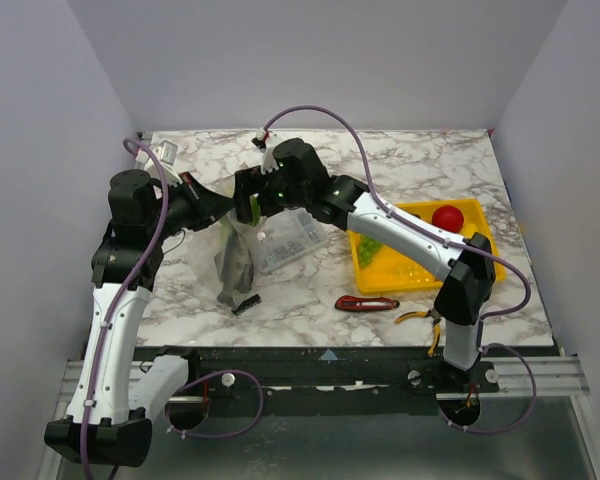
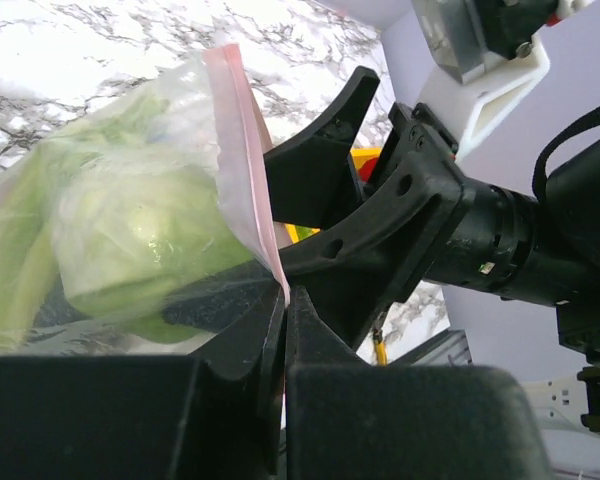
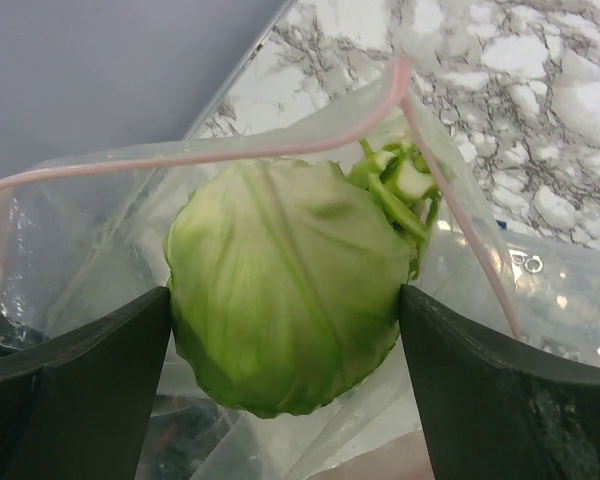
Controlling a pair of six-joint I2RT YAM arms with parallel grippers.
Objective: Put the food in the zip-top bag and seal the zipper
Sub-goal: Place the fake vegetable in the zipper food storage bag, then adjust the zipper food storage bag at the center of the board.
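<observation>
The clear zip-top bag (image 1: pixel 236 258) hangs above the table with its mouth up. My left gripper (image 2: pixel 285 295) is shut on the pinkish-red zipper (image 2: pixel 244 150) at one edge of the mouth and holds it up. My right gripper (image 3: pixel 285 335) is open around the green cabbage (image 3: pixel 288 285), one jaw at each side, in the open mouth. The cabbage shows through the plastic in the left wrist view (image 2: pixel 130 235). Pale green celery (image 3: pixel 398 185) lies in the bag behind it. The zipper (image 3: pixel 230 155) gapes open around the cabbage. A red tomato (image 1: pixel 447 217) and green grapes (image 1: pixel 368 248) sit in the yellow tray (image 1: pixel 475 228).
A rigid clear compartment box (image 1: pixel 292 236) lies just right of the bag. A red-handled knife (image 1: pixel 365 303) and yellow-handled pliers (image 1: pixel 427 320) lie near the front edge. A small black piece (image 1: pixel 245 304) lies below the bag. The two grippers are close together.
</observation>
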